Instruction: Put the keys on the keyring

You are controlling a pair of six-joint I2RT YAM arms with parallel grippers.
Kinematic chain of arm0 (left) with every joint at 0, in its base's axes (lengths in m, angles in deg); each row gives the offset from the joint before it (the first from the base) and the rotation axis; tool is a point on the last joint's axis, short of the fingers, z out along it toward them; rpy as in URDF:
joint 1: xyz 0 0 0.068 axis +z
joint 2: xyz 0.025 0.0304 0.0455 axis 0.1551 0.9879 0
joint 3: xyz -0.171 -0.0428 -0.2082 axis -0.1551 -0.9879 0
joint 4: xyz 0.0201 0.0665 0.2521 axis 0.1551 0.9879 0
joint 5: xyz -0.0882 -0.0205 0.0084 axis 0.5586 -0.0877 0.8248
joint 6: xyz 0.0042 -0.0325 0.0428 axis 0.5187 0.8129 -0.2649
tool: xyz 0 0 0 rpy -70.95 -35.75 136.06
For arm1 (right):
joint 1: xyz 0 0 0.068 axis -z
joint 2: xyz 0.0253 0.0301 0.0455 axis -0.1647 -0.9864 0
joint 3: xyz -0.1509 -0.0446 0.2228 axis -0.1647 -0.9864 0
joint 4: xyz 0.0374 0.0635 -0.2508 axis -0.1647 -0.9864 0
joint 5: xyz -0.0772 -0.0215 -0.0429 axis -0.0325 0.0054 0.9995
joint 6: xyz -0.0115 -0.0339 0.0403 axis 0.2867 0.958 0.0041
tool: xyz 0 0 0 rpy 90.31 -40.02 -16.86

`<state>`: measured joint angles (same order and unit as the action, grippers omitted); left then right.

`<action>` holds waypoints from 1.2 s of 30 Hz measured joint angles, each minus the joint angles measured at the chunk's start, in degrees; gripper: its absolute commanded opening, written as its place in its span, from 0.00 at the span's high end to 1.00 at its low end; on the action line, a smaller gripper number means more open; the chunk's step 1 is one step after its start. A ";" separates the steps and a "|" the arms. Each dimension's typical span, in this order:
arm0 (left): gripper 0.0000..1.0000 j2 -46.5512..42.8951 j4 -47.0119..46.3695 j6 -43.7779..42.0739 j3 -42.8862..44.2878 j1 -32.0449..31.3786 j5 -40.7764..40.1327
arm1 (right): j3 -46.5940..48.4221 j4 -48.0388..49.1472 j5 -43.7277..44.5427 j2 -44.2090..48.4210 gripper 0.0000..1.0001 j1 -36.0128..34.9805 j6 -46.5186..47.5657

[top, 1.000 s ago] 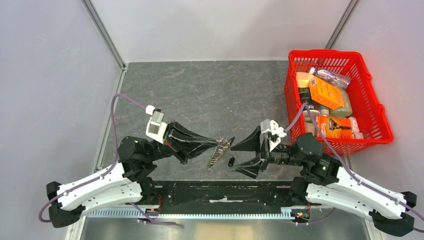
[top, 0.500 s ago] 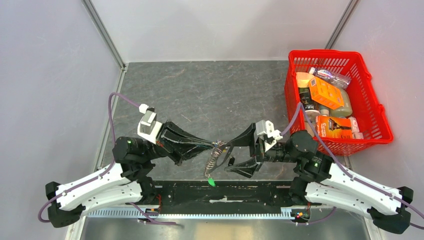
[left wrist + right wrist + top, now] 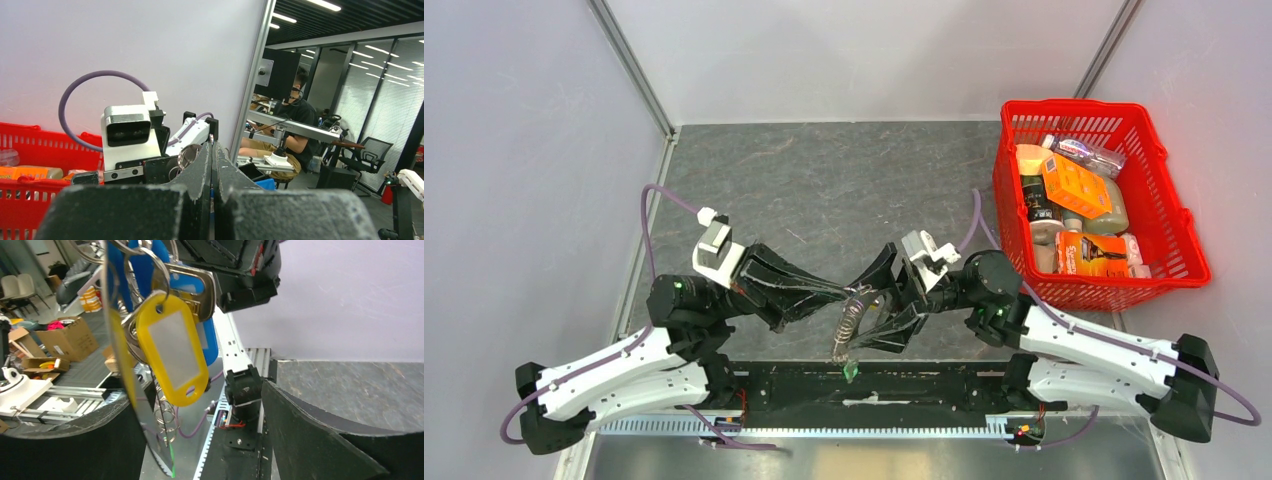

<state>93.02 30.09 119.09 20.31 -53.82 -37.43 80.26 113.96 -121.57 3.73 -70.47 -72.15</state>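
My left gripper (image 3: 849,292) is shut on the keyring (image 3: 856,303) and holds it above the table. Its twisted chain (image 3: 845,332) hangs down to the green tag (image 3: 850,371). My right gripper (image 3: 864,315) stands open, one finger on each side of the hanging bunch, touching nothing that I can see. In the right wrist view the keys dangle close up: a yellow plastic tag (image 3: 174,355), blue tags (image 3: 206,342) and a long silver blade (image 3: 127,405). That gripper (image 3: 200,440) gapes wide below them. In the left wrist view the left gripper (image 3: 212,146) is pressed shut, with a silver ring (image 3: 189,155) beside its tips.
A red basket (image 3: 1074,103) full of packets and bottles stands at the right side of the table. The black mounting rail (image 3: 864,385) runs along the near edge under the green tag. Grey walls close off the left and the back.
My right arm has swung left, so its open fingers now flank the hanging bunch. The left gripper has drifted slightly left with the keyring, and the green tag has dropped into view.
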 measured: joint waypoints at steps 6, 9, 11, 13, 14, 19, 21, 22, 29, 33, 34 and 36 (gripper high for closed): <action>0.98 -0.42 -0.83 0.20 0.00 0.00 0.09 | 0.00 10.73 -2.80 -2.58 0.27 0.02 -6.12; 0.98 -0.68 -0.96 0.17 0.00 0.00 0.04 | 0.00 16.15 -3.98 -3.67 0.31 0.02 -9.40; 0.98 -0.92 -1.05 0.17 0.00 0.00 0.00 | 0.00 20.20 -4.70 -5.11 0.33 0.02 -12.11; 0.98 -1.01 -1.22 0.17 0.00 0.00 -0.02 | 0.00 24.13 -5.25 -7.21 0.35 0.02 -14.86; 0.98 -1.01 -1.29 0.17 0.00 0.00 -0.04 | 0.00 25.79 -5.49 -8.28 0.36 0.00 -16.17; 0.98 -0.74 -2.64 0.17 0.00 0.00 -0.02 | 0.00 33.18 -6.25 -13.79 0.47 0.02 -22.08; 0.98 -0.52 -3.08 0.17 0.00 0.00 -0.02 | 0.00 35.17 -6.38 -15.43 0.54 0.00 -23.85; 0.98 -0.35 -3.26 0.17 0.00 0.00 -0.04 | 0.00 35.67 -6.38 -15.80 0.61 0.00 -24.33; 0.98 -0.04 -4.50 0.13 -0.09 0.39 -2.10 | 0.13 38.73 -7.93 -14.80 1.00 -0.44 -26.14; 0.95 -0.09 -4.96 0.04 -0.42 0.26 -3.45 | 0.13 37.59 -7.78 -13.03 1.00 -0.46 -26.69; 0.92 -0.09 -4.94 -0.07 -0.59 0.26 -3.82 | 0.13 36.44 -7.74 -12.37 1.00 -0.46 -26.71; 0.82 -0.24 -4.50 -0.35 -0.96 0.26 -5.09 | 0.13 33.44 -7.41 -10.60 1.00 -0.46 -26.75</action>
<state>92.78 25.59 118.74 19.35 -53.56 -42.52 80.39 147.40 -128.98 -6.87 -70.93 -98.91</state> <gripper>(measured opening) 0.058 0.007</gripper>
